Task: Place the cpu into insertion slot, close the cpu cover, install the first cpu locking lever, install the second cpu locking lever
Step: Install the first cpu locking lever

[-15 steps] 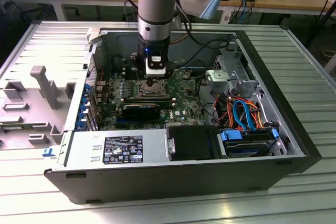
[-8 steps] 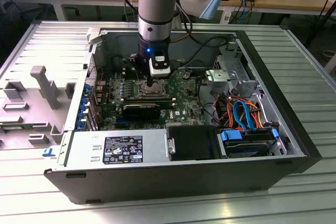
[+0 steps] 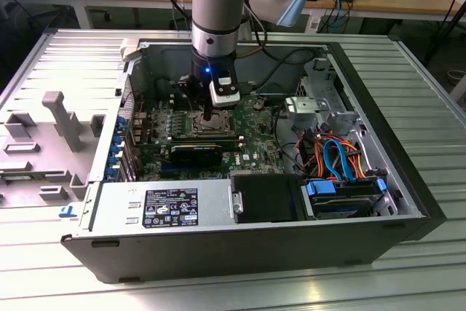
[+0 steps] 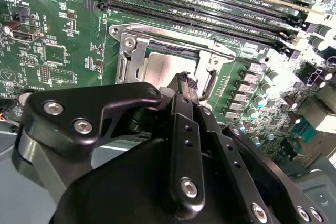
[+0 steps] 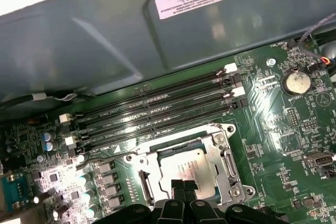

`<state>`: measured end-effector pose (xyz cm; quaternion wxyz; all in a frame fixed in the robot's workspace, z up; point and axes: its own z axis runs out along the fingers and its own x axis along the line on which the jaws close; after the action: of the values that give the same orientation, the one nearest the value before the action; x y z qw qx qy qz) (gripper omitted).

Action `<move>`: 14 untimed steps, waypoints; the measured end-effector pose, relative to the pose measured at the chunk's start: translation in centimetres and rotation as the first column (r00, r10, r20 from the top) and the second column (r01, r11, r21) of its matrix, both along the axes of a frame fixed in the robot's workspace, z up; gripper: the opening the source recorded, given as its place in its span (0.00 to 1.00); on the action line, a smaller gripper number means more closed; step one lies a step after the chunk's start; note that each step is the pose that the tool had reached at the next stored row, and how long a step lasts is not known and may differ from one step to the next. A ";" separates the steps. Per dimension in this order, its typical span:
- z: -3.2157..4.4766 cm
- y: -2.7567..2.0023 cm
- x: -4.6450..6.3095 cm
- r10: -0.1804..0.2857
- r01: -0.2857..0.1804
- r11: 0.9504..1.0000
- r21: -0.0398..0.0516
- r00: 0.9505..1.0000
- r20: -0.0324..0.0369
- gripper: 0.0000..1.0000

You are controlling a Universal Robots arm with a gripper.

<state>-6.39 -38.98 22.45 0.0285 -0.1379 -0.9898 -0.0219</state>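
The gripper [image 5: 182, 186] has its fingertips pressed together, with nothing seen between them, right over the insertion slot [image 5: 132, 158]. The cpu [image 5: 193, 167] sits in that slot just beyond the tips. The cpu cover [image 5: 221, 155] lies flat around the cpu's silver top.

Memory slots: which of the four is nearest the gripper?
The memory slot directly alongside the insertion slot, farthest from the grey case wall. The gripper hangs over the insertion slot; the other three lie beyond.
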 end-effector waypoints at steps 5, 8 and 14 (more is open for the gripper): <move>0.00 0.00 0.0 0.042 -0.042 0.999 0.000 0.999 0.000 0.11; 0.00 0.00 0.0 0.070 -0.070 0.998 0.000 0.998 0.000 0.11; 0.00 0.00 0.0 0.119 -0.119 0.993 0.000 0.993 0.000 0.11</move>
<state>-6.39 -38.98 22.45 0.0298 -0.0786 -0.9963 -0.0201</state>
